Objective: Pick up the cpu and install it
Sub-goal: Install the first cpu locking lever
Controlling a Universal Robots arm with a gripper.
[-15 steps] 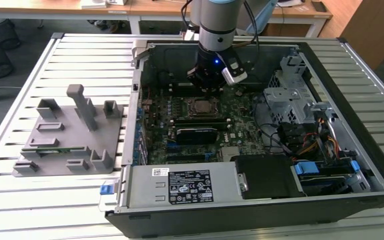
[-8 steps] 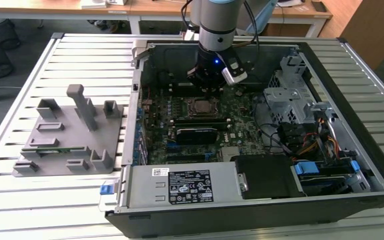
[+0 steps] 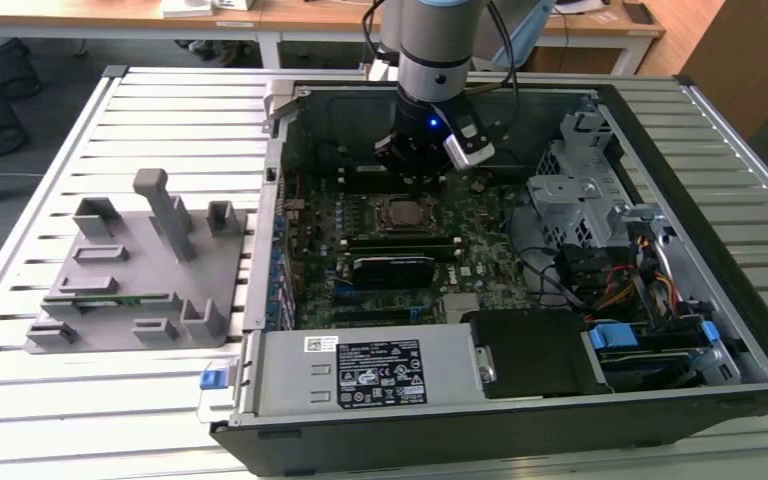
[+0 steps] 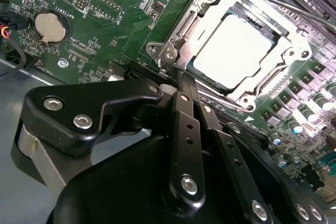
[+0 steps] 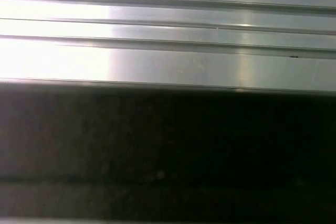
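The cpu sits seated in the motherboard socket under its metal frame, so the gripper, its fingers drawn together on nothing, hovers just beside the socket's corner.

Inside the open computer case the motherboard lies reachable from above, walled by the case sides. On the exterior view's right a grey drive cage and a tangle of cables crowd the way. The power supply blocks the near side. The gripper hangs over the board's far part, just beyond the socket, whose metal frame rings the seated cpu. Left of the case, a grey fixture with upright posts stands on the slatted table.
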